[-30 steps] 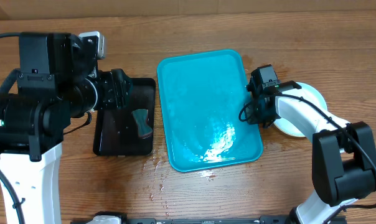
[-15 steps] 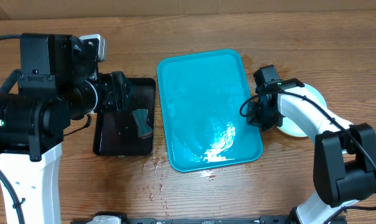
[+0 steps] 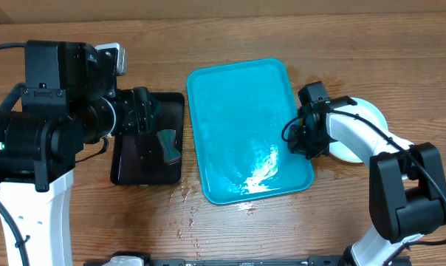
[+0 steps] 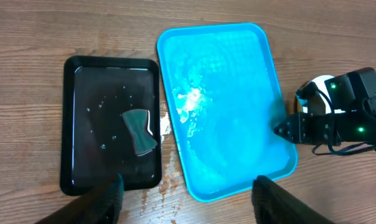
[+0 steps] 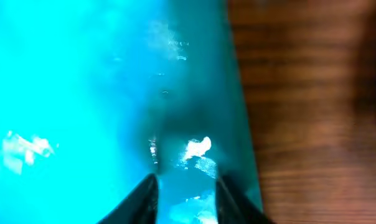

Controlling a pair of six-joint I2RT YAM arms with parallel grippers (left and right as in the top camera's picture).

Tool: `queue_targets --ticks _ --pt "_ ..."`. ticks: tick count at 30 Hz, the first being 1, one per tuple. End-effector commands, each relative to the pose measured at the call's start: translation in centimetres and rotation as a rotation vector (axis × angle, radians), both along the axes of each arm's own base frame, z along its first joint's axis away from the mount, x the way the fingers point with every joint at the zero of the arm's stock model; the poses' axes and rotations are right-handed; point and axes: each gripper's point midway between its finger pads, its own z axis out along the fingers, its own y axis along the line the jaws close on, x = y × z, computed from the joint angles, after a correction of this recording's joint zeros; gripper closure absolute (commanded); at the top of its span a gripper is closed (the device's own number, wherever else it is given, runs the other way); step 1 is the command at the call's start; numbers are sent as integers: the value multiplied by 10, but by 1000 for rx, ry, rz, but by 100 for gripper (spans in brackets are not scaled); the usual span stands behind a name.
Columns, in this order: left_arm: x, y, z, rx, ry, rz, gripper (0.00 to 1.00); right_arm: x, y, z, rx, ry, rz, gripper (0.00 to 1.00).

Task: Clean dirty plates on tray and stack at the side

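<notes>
The turquoise tray (image 3: pixel 208 81) (image 4: pixel 238 62) (image 5: pixel 63 93) lies at the table's centre, wet and bare of plates. The plates (image 3: pixel 369 111) (image 4: pixel 317 84) sit as a pale stack on the wood just right of the tray, mostly hidden under my right arm. My right gripper (image 3: pixel 295 140) (image 4: pixel 278 129) (image 5: pixel 185 186) hovers low over the tray's right edge, its jaws a little apart with only wet tray surface between them. My left gripper (image 4: pixel 191 202) hangs high above the black tray, open wide and holding nothing.
A black tray (image 3: pixel 134 166) (image 4: pixel 88 99) holding water and a dark sponge (image 3: pixel 167 145) (image 4: pixel 140 132) stands left of the turquoise tray. Water drops (image 3: pixel 186 199) wet the wood in front of both trays. My left arm's bulk covers the table's left side.
My right gripper's jaws were together and have now parted, and the gripper has edged slightly onto the tray's right rim. The left arm has stayed put.
</notes>
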Motion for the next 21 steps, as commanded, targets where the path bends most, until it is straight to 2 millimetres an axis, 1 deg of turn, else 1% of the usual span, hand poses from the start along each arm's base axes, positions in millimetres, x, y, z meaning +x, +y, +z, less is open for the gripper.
queue_targets --ticks 1,3,6,7,10,12,13,15,16,18,19,21 --pt "1 -4 1 -7 -9 -23 32 19 -19 10 -105 -90 128 67" --pt "1 -4 1 -7 -9 -23 32 19 -26 10 -149 -91 162 67" --pt "1 -4 1 -6 -10 -23 32 9 -14 10 -78 -64 257 71" --pt "1 -4 1 -6 -11 -23 32 8 -13 11 -71 -60 266 71" --pt "2 -4 2 -7 -16 -23 32 12 -15 17 -85 -87 264 74" --pt "4 -4 3 -8 -25 -23 31 18 -17 24 -80 -123 247 73" --pt "4 -4 4 -8 -29 -23 30 20 -16 28 -74 -139 240 73" --pt "6 -5 5 -9 -36 -23 30 21 -9 31 -31 -150 242 74" --pt "6 -5 5 -9 -37 -23 30 18 -2 32 11 -140 245 77" --pt "5 -5 4 -9 -32 -23 31 4 16 32 111 -90 244 83" --pt "5 -5 4 -9 -30 -23 31 -6 25 32 159 -53 233 85" --pt "4 -4 4 -9 -28 -23 31 -24 37 31 199 17 210 89"
